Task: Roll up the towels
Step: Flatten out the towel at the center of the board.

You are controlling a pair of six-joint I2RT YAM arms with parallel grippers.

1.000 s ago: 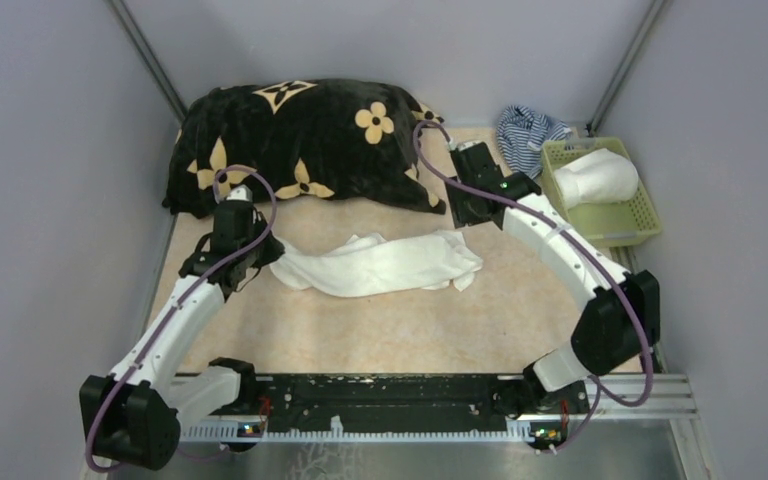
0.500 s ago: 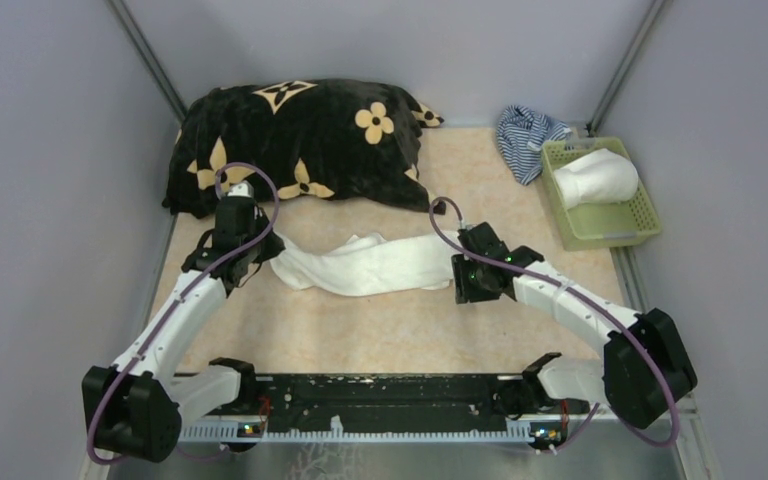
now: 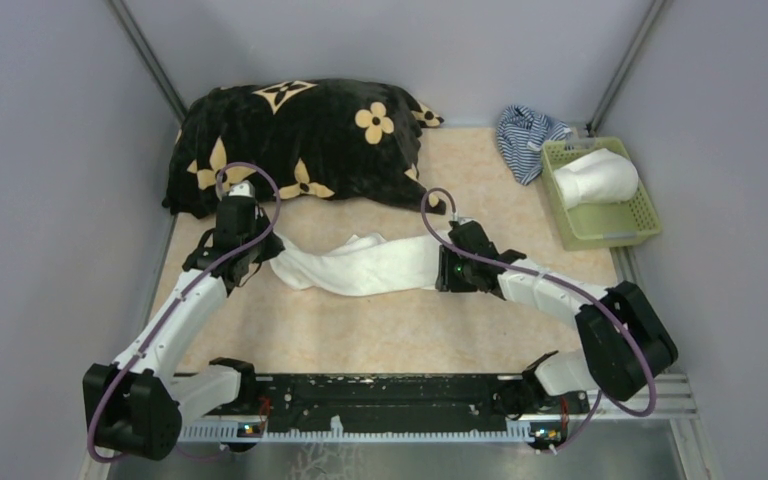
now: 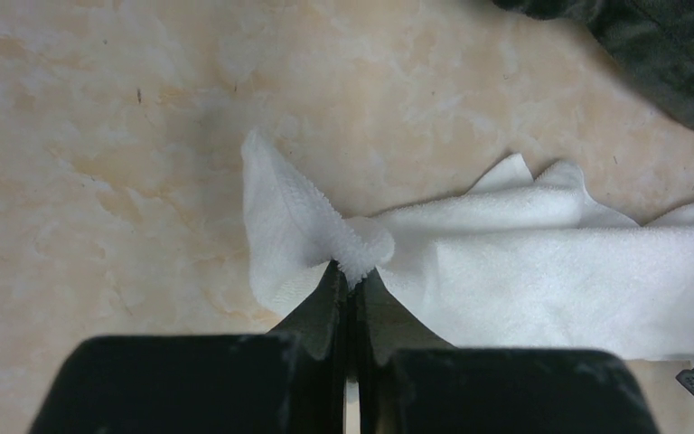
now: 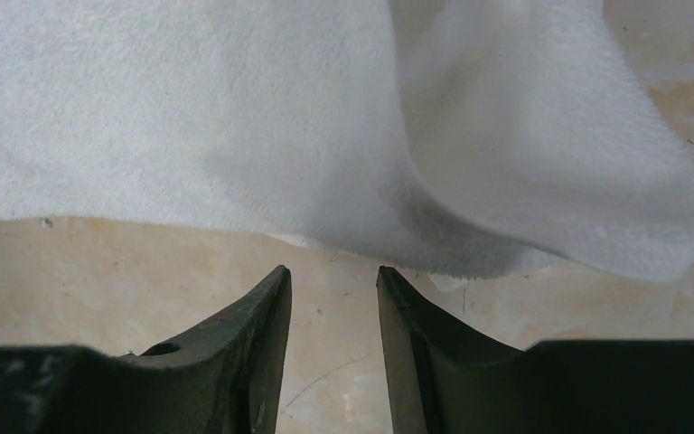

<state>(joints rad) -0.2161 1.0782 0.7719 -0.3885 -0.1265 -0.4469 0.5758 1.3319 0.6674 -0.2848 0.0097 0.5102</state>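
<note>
A long white towel (image 3: 365,266) lies crumpled across the middle of the table, in front of the pillow. My left gripper (image 3: 260,252) is shut on the towel's left corner; in the left wrist view the pinched edge (image 4: 359,255) bulges just above the closed fingertips. My right gripper (image 3: 448,272) is open at the towel's right end. In the right wrist view its fingers (image 5: 267,312) sit just short of the towel's edge (image 5: 470,258) with bare table between them. A second white towel (image 3: 597,177) lies bundled in the green basket.
A black pillow with tan flowers (image 3: 295,140) lies along the back left. A blue-and-white striped garment (image 3: 525,135) sits at the back right beside the green basket (image 3: 630,225). Grey walls close in both sides.
My right arm swung down from the back near the pillow to the towel's right end and edged left against it. The left gripper held its place on the corner.
</note>
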